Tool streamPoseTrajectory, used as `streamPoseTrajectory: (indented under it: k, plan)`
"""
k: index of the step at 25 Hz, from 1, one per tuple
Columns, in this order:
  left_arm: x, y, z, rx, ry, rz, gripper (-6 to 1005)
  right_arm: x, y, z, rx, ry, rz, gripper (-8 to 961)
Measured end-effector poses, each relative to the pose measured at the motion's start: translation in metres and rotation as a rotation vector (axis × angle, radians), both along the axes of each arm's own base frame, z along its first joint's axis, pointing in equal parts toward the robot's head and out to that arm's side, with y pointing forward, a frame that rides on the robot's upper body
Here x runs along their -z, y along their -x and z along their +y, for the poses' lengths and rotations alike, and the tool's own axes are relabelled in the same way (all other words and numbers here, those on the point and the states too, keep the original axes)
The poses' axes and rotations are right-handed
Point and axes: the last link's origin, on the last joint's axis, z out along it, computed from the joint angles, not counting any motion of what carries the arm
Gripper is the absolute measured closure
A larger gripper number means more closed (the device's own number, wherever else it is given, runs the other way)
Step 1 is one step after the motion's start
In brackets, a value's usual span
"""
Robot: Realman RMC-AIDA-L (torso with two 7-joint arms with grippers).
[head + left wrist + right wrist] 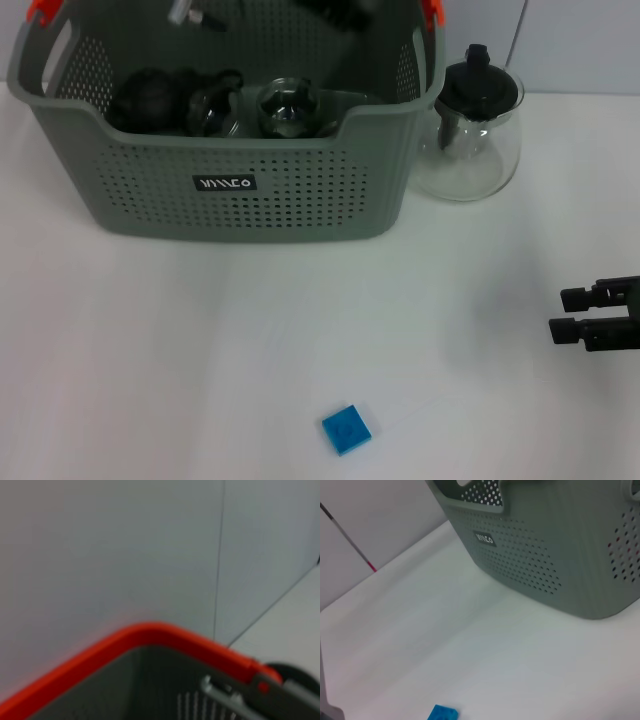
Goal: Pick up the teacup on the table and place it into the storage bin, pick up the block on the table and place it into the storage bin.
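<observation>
At the back of the white table (200,340) sits the storage bin (240,190), grey-green, perforated, black label on its front wall, orange clips at the top corners. Inside it a glass teacup (288,108) stands upright near the middle, with dark glassware just beside it toward the robot's left. Glass teapot (470,125) with black lid stands outside, just beside the bin on the robot's right, upright. Block (346,429), small, flat, blue, lies on the table near the front edge, well apart from the bin, nothing touching it. Right gripper (568,313) hovers low at the right edge of the head view, fingers pointing toward centre, jaws parted, empty, well apart from the block. Left arm is up over the bin at the top of the head view, mostly cropped; cannot tell how the left gripper's jaws stand. Left wrist view shows the bin's orange handle, its grey inside, some table and wall behind. Right wrist view shows the bin front and the block at the frame edge
</observation>
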Motion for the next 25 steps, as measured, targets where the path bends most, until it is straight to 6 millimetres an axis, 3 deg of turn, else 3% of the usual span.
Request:
streamPoseTrajectory:
  k: [6,12,17,22,25]
  plan:
    - [0.015,0.013,-0.006,-0.01,0.01,0.063,570,-0.001,-0.001,0.0,0.001,-0.001,-0.002,295]
    - [0.013,0.013,-0.008,-0.007,0.01,0.056,565,-0.001,0.0,0.001,-0.001,0.001,-0.002,295]
    - [-0.002,0.002,-0.022,0.016,0.034,-0.019,317,-0.001,0.002,0.001,-0.006,0.003,-0.001,295]
    - [-0.038,-0.03,-0.077,0.216,0.175,-0.262,184,-0.001,0.002,0.003,-0.01,0.003,-0.003,295]
    - [-0.054,-0.035,-0.118,0.396,0.308,-0.333,156,-0.002,0.003,0.004,-0.012,-0.001,-0.004,295]
